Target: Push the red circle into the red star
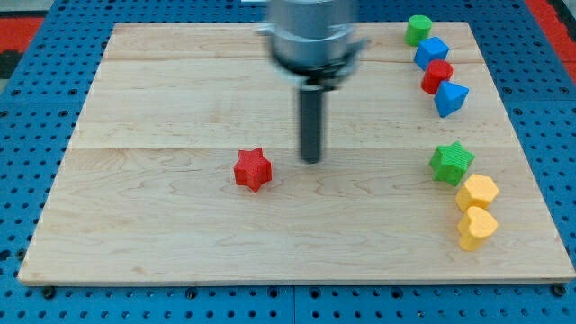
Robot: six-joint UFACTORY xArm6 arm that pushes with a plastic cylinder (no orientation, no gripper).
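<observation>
The red star (pixel 253 169) lies on the wooden board (pixel 162 225), a little left of the middle. The red circle (pixel 437 75) sits near the view's top right, wedged between two blue blocks. My tip (pixel 311 160) stands just right of the red star, a short gap apart from it, and far left of and below the red circle. The rod rises from the tip to the grey arm body at the view's top.
A green block (pixel 418 29) and a blue block (pixel 431 52) lie above the red circle, a blue block (pixel 450 98) below it. A green star (pixel 450 163), a yellow block (pixel 477 193) and a yellow heart (pixel 476 227) lie at the right.
</observation>
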